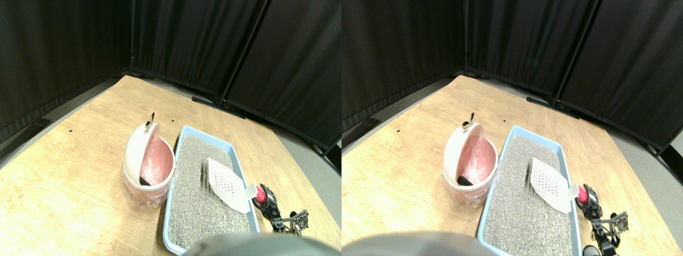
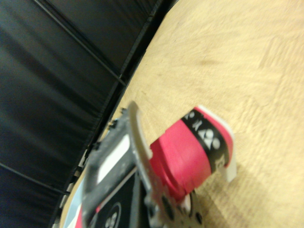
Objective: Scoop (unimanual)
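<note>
A blue litter tray [image 1: 174, 176] filled with grey litter [image 1: 197, 202] lies in the middle of the wooden floor. A white slotted scoop [image 1: 227, 184] is tilted over the litter, its blade toward the tray's middle and its neck crossing the right rim. Its red-wrapped handle [image 1: 260, 195] sits in my right gripper [image 1: 265, 198], which is shut on it just outside the tray. In the wrist view the red handle [image 2: 190, 152] with a black band fills the middle beside the dark jaw frame. A dark streak [image 1: 204, 173] marks the litter at the blade's left edge.
A pink and white bin [image 1: 136, 154] with its lid swung open stands against the tray's left side, with a dark lump [image 1: 144, 181] inside. Black curtains [image 1: 176, 42] wall off the back. Bare wooden floor [image 1: 69, 176] spreads to the left and behind.
</note>
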You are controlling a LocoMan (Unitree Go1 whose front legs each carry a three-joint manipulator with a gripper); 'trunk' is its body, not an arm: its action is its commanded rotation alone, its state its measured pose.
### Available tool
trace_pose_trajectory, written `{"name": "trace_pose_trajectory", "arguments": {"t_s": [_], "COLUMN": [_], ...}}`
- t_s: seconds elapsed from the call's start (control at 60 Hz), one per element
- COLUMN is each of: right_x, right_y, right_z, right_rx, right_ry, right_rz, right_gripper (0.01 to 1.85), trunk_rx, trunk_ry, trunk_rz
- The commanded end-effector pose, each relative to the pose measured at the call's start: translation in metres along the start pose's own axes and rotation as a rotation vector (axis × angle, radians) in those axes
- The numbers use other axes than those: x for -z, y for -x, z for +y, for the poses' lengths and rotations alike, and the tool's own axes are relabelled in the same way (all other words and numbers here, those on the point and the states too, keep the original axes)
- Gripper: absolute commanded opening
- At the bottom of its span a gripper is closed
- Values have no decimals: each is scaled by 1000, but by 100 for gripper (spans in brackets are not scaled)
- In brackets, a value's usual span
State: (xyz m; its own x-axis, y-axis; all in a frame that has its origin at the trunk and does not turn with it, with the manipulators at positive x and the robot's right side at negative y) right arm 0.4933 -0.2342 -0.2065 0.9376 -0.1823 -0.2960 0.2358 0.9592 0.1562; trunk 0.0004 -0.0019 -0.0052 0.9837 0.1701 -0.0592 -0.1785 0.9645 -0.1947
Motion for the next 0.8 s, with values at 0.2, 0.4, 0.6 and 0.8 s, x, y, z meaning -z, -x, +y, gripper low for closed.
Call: {"name": "trace_pose_trajectory", "arguments": {"t_s": [0.2, 0.4, 0.6, 0.8], "right_x": [-33, -48, -57, -64], "right_y": [8, 22, 34, 47], "right_z": [13, 19, 19, 21], "right_rx": [-89, -114, -190, -239], "right_ry": [-48, -42, 2, 42], "right_rz": [134, 152, 65, -76], "right_gripper": [169, 165, 136, 34], "trunk_rx": [11, 13, 19, 28], "trunk_ry": [4, 2, -4, -10], "trunk_rz": [-1, -2, -1, -1]}}
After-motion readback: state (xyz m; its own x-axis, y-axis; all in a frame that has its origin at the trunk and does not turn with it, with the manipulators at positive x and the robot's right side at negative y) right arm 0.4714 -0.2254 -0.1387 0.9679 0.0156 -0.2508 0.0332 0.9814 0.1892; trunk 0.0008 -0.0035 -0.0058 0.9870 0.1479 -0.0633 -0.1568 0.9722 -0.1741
